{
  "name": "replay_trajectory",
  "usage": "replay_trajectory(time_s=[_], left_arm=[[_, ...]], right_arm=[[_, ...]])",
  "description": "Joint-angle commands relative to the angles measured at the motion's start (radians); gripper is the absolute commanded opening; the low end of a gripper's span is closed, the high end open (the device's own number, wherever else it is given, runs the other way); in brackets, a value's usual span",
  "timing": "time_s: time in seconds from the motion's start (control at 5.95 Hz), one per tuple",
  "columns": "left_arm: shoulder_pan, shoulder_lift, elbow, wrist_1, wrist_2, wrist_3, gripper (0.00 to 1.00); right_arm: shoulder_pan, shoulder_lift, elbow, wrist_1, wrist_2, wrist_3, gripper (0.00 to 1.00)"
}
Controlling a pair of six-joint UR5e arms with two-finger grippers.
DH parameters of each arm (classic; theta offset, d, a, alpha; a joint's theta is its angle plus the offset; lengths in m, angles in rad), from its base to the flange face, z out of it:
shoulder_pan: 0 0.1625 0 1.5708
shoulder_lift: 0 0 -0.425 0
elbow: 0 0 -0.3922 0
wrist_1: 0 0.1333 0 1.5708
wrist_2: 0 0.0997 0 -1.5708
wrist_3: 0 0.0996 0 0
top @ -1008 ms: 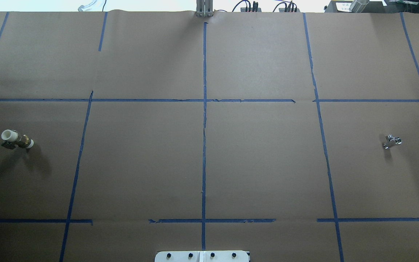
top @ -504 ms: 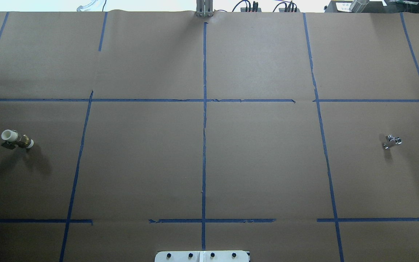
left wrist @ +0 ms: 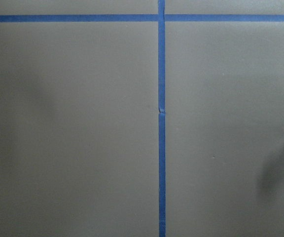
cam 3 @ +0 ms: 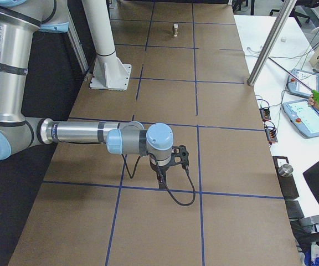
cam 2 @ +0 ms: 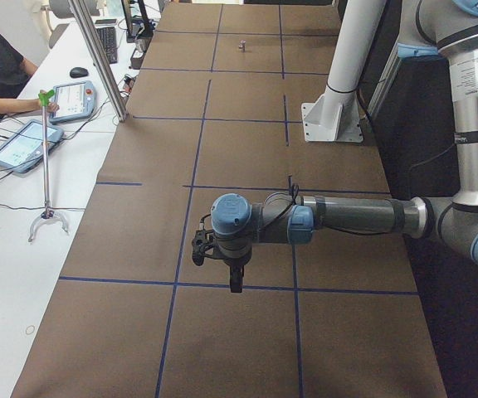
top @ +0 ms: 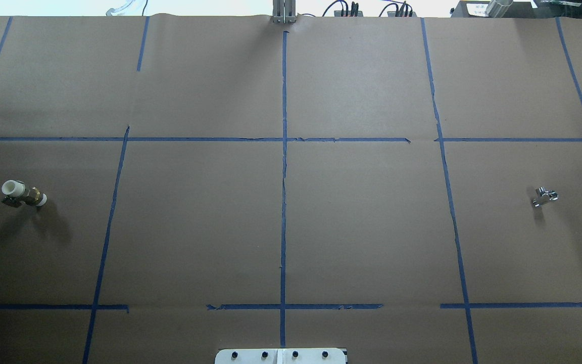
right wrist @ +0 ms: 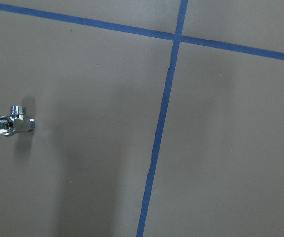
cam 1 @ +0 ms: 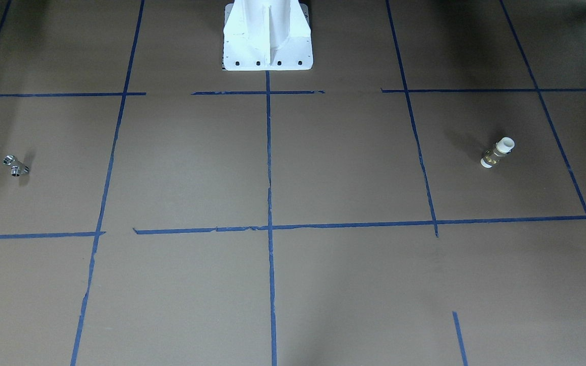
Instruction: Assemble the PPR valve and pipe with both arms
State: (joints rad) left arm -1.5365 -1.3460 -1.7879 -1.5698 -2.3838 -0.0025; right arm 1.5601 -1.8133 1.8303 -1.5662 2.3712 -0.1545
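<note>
PPR valve: the PPR valve [top: 544, 196] is seen lying on the surface [top: 361, 227] far out on the robot's right side, in the middle row of taped squares. Nothing is touching it. In the right wrist view it is found near the left edge, with one open end turned toward the camera.

Pipe: the pipe [top: 23, 193] is seen lying far out on the robot's left side, in the same middle row. Its white ends and brass middle are clearly shown, and nothing is holding it. Valve and pipe are kept well apart, at opposite ends of the surface.

Left claw: the left claw [cam 2: 236, 286] is held pointing down over the surface, high above it. Whether it is released or clenched cannot be told, since it is shown only from the side.

Right claw: the right claw [cam 3: 160, 183] is likewise held pointing down, high above the surface. Its state cannot be told either.

Surface: brown paper is marked off into squares by blue tape [top: 283, 202].

Base: a white pedestal [cam 1: 267, 35] is bolted at the robot's edge of the surface.
</note>
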Motion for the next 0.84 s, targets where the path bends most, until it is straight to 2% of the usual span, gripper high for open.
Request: replay_trajectory(time_s=[0.0,0.17,0.34,0.67], left_arm=[[0.003,0.004,0.001,-0.069,0.000,0.001,1.00],[0.018,0.004,-0.001,-0.113,-0.009,-0.010,1.00],[0.094,-0.008,-0.017,-0.118,-0.065,-0.052,1.00],[0.246,-0.027,-0.016,-0.340,-0.055,-0.391,1.00]], right_arm=[[-0.002,-0.011,0.000,0.002,0.025,0.004,1.00],[-0.002,-0.012,0.000,0.002,0.058,0.004,1.00],[-0.002,-0.012,-0.002,0.002,0.074,0.000,1.00],[0.000,-0.012,0.013,0.005,0.074,-0.004,1.00]])
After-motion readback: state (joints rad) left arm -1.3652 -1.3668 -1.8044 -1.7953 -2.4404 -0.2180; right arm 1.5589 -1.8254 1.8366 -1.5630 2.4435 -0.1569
